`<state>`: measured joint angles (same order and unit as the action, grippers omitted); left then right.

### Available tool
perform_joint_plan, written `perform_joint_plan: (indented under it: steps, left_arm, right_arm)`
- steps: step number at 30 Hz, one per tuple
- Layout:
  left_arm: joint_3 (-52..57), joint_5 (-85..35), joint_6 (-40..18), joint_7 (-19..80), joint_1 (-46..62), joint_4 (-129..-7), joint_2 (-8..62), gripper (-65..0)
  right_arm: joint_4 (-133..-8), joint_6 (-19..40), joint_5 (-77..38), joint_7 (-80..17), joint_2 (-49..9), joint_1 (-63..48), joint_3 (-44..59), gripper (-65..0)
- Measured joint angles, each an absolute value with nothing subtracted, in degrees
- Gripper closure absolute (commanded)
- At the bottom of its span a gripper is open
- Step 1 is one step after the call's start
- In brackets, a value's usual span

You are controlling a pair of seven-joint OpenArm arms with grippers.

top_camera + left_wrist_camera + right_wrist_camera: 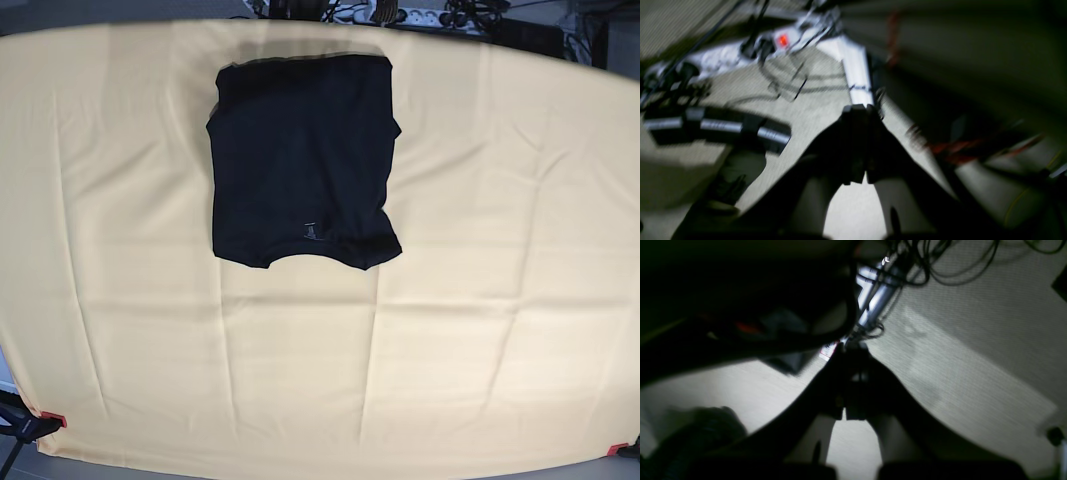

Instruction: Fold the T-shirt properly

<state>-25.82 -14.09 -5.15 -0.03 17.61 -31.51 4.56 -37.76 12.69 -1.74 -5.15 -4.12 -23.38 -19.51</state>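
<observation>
The black T-shirt lies flat at the far middle of the table in the base view, both sleeves folded in so it forms a rough rectangle. Its neck opening faces the near side, with a small pale label showing. Neither arm appears in the base view. The left wrist view shows my left gripper shut with nothing in it, hanging over grey floor beside the table. My right gripper is likewise shut and empty above the floor. The T-shirt is out of sight in both wrist views.
A pale yellow cloth covers the whole table, held by red clamps at the near corners. On the floor lie a white power strip with a red light and black cables. Both wrist views are blurred.
</observation>
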Motion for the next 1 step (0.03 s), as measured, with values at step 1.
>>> perform_joint_plan:
  steps: [1]
  left_arm:
    - [-25.82, -14.09, -5.15, -0.01, 17.56, -31.51, 4.6, 0.0]
  right_arm:
    - [-37.74, 13.54, -2.81, -5.26, -4.25, -22.94, -19.51, 0.0]
